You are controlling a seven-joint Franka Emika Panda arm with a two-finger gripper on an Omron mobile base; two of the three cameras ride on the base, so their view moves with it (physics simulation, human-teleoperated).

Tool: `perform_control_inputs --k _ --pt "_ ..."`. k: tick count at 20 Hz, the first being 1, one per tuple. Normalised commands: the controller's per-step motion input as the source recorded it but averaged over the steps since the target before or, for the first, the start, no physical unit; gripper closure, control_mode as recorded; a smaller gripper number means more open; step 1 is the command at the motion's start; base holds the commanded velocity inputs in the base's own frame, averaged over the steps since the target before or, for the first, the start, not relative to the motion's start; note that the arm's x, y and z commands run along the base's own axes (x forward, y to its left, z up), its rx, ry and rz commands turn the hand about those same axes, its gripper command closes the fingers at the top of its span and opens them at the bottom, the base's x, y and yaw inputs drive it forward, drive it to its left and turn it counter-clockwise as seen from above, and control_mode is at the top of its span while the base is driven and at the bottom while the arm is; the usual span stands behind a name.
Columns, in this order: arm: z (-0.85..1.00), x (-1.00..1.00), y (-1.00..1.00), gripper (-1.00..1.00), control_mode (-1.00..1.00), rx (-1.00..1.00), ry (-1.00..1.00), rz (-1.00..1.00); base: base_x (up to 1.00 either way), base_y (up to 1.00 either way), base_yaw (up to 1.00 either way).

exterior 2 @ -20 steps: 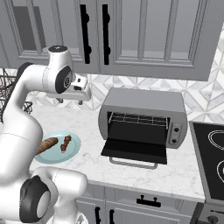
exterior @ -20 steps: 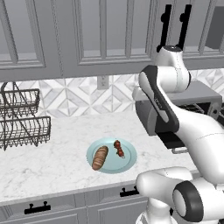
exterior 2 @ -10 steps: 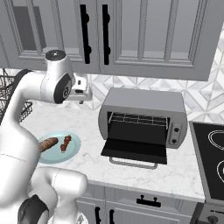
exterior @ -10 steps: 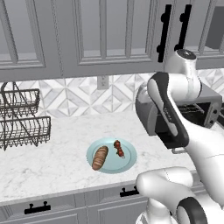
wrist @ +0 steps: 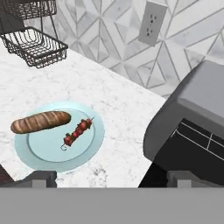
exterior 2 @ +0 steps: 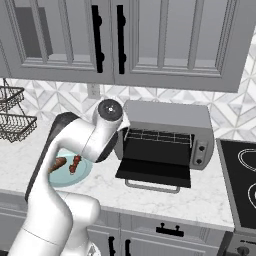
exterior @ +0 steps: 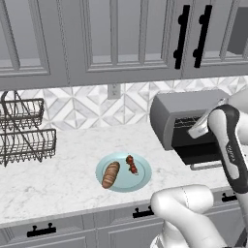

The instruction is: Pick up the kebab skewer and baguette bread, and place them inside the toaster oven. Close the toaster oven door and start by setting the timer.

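I see the kebab skewer [wrist: 77, 132] and baguette bread [wrist: 40, 121] lying side by side, not touching, on the pale blue plate [wrist: 46, 155], which sits on the counter just left of the toaster oven [exterior 2: 167, 132]. Its door [exterior 2: 155, 162] hangs down, open. The gripper's fingers are parted.

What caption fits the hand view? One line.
Baguette and skewer on a blue plate, beside the open toaster oven.

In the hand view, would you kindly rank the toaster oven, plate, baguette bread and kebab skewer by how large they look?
1. toaster oven, though cut off at the frame edge
2. plate
3. baguette bread
4. kebab skewer
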Motion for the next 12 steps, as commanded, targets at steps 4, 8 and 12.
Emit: perform_control_inputs --k 4,8,12 --pt "-0.06 -0.08 -0.99 -1.00 -1.00 0.00 -0.09 0.39 0.00 0.00 0.00" --pt "-0.34 0.04 -0.75 -1.00 -1.00 -0.05 -0.18 0.19 0.00 0.00 0.00" --pt "-0.33 0.14 -0.23 -1.00 -1.00 0.00 -0.23 0.00 0.00 0.00 0.00"
